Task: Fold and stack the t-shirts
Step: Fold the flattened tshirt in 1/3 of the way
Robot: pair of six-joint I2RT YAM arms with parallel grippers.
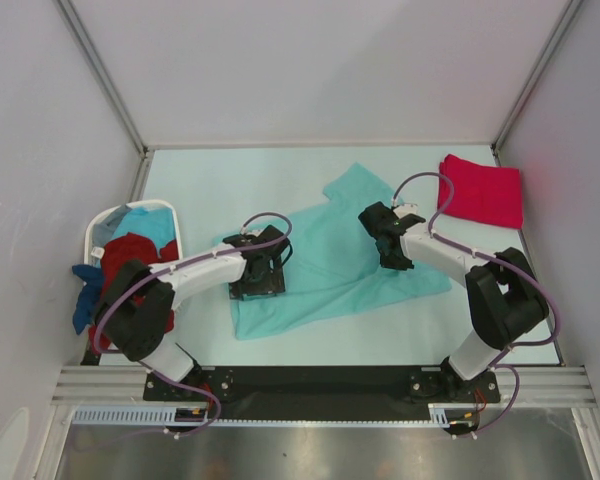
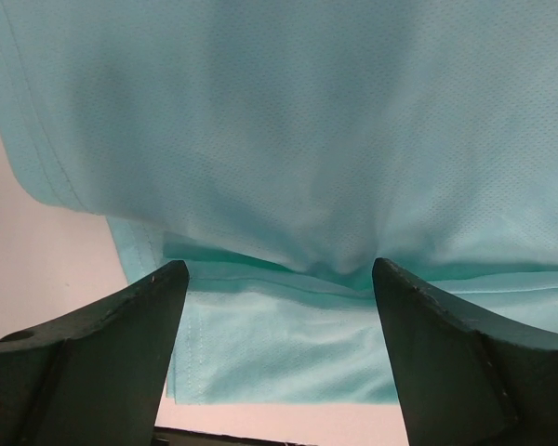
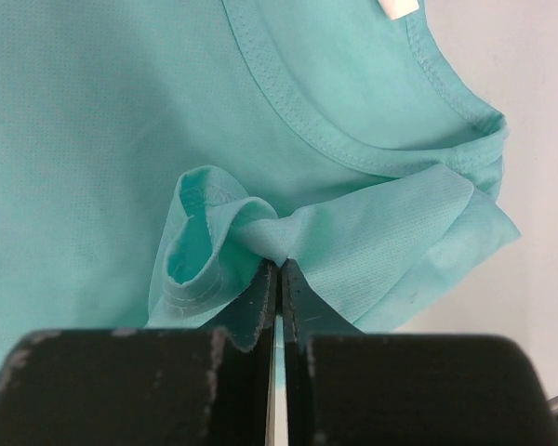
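A light teal t-shirt (image 1: 330,262) lies spread and rumpled across the middle of the table. My left gripper (image 1: 257,270) hovers over its left part. In the left wrist view it (image 2: 279,279) stands open, a doubled hem of the teal shirt (image 2: 288,139) lying between and beyond the dark fingers (image 2: 121,353). My right gripper (image 1: 389,240) is at the shirt's right part, near the collar. In the right wrist view it (image 3: 279,263) is shut on a pinched tuft of the teal cloth (image 3: 260,223) beside the neckline. A folded pinkish-red t-shirt (image 1: 482,190) rests at the back right.
A white laundry basket (image 1: 94,235) stands at the table's left edge, holding a dark red shirt (image 1: 130,255) and a light blue one (image 1: 148,226); a blue shirt (image 1: 85,300) hangs over its left side. Walls and frame posts close in the table.
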